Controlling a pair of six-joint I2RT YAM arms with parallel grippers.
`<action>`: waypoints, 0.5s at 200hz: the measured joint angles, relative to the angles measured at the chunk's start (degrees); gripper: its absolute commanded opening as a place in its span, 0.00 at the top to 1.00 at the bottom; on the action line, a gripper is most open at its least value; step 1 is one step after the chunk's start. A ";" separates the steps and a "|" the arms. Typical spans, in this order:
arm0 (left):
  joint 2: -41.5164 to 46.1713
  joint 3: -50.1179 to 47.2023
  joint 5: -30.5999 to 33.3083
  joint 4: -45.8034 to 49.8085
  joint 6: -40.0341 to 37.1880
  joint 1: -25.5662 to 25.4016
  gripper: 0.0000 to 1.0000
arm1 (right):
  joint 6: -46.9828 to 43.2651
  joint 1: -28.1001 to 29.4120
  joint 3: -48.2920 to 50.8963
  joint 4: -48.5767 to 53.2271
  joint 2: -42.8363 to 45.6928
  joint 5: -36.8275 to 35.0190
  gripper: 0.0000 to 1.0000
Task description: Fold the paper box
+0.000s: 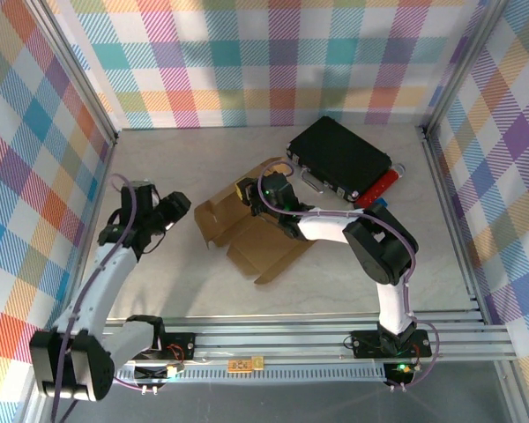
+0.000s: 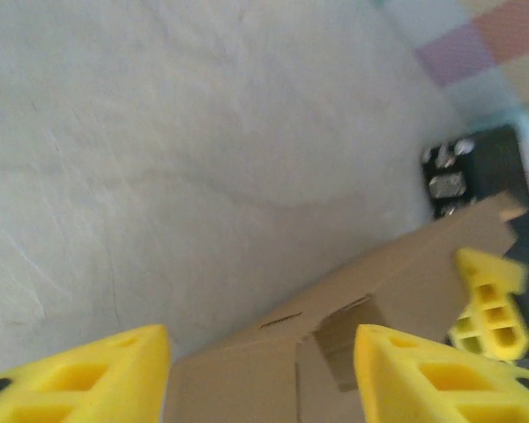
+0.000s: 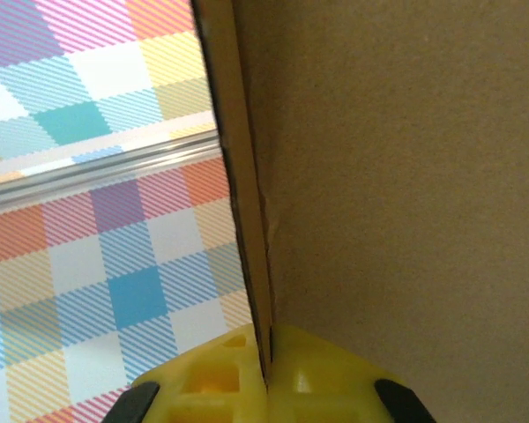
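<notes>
We see the paper box (image 1: 251,233) mid-table, partly folded: brown panels lie flat toward the near side and one wall is raised at its far-left end. The right gripper (image 1: 247,194) sits at the box's far edge, pinching that upright cardboard wall. In the right wrist view its yellow fingers (image 3: 212,383) are clamped on the panel's thin edge. The left gripper (image 1: 181,213) is just left of the box, above the table (image 1: 159,167), and it doesn't touch the cardboard. In the left wrist view its fingers (image 2: 79,379) are spread wide, with the box ahead between them. A black case (image 1: 339,159) lies far right, near the box, with a red object (image 1: 381,187) at its near-right side.
</notes>
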State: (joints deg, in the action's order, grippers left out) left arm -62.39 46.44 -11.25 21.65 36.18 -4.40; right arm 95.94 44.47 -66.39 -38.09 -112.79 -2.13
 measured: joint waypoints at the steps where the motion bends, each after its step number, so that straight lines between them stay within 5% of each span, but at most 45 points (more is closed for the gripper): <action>1: -0.22 -0.04 -0.13 0.00 -0.09 0.00 0.50 | -0.07 0.00 0.04 -0.11 0.00 0.02 1.00; 100: -0.22 -5.18 -0.24 -2.99 -13.64 0.00 0.62 | -6.27 -4.11 -2.32 -8.52 -4.24 15.76 1.00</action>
State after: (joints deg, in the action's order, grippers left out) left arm -62.61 41.25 -11.49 18.65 22.55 -4.40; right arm 89.67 40.36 -68.71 -46.61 -117.03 13.63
